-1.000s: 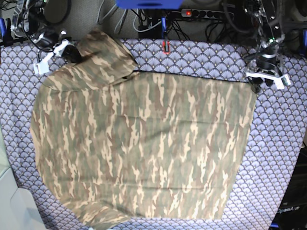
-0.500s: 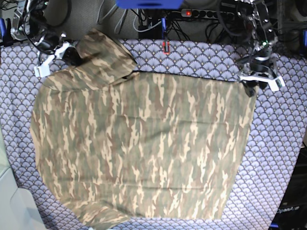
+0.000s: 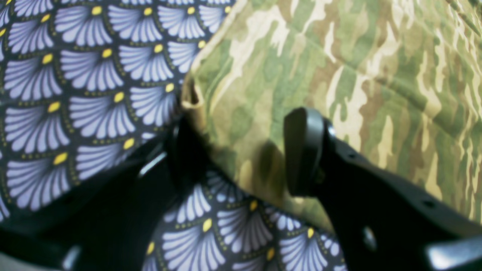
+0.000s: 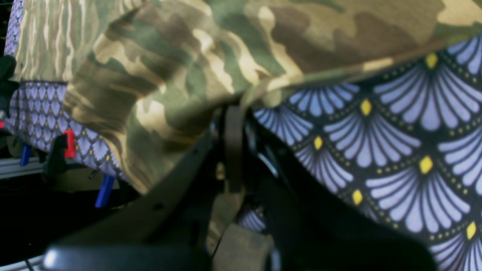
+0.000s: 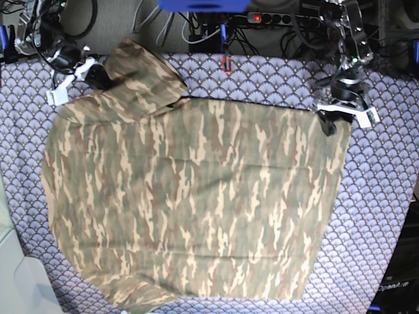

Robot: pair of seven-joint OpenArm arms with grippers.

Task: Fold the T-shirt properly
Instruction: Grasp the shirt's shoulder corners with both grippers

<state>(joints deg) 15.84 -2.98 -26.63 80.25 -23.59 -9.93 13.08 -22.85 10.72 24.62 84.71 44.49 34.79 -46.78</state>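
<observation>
Creeping inward over the last second, left tool (image 5: 329,121) now straddles the T-shirt (image 5: 196,203) corner, jaws apart, not yet clamped. Right tool (image 4: 233,124) is clenched on a raised sleeve. Shirt lies spread on the counter (image 5: 386,216) (fold barely begun). Count: one shirt, two tools.

**Legible markings: one partial brand name**

In the base view, white lettering reading "OpenArm" (image 5: 395,286) stands on a dark surface at the lower right corner, beside the tablecloth (image 5: 380,209); its end is cut off or too small to confirm. Both wrist views are blurred and show no readable text, label or number.
</observation>
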